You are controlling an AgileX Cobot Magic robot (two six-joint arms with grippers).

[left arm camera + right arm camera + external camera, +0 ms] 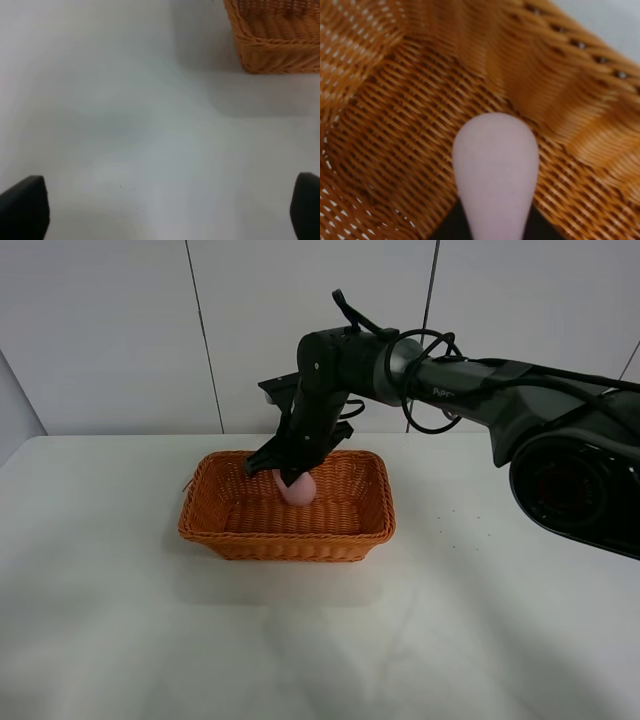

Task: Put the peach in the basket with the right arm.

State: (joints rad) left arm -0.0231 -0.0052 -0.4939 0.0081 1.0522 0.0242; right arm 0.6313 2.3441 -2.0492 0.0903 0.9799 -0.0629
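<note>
The orange-brown wicker basket (238, 536) sits on the white table in the exterior high view. My right arm (440, 380) reaches over it from the right, its gripper (290, 478) inside the basket near the back wall, shut on the pale pink peach (298, 488). In the right wrist view the peach (495, 175) fills the middle, held just above the woven basket floor (410, 125), with the black fingers barely showing beneath it. In the left wrist view the left gripper (160, 210) stands open over bare table, a basket corner (275, 40) ahead of it.
The white table (120, 640) stretches around the basket, with a white panelled wall (120, 330) behind. The right arm's large base joint (570, 480) sits at the right edge.
</note>
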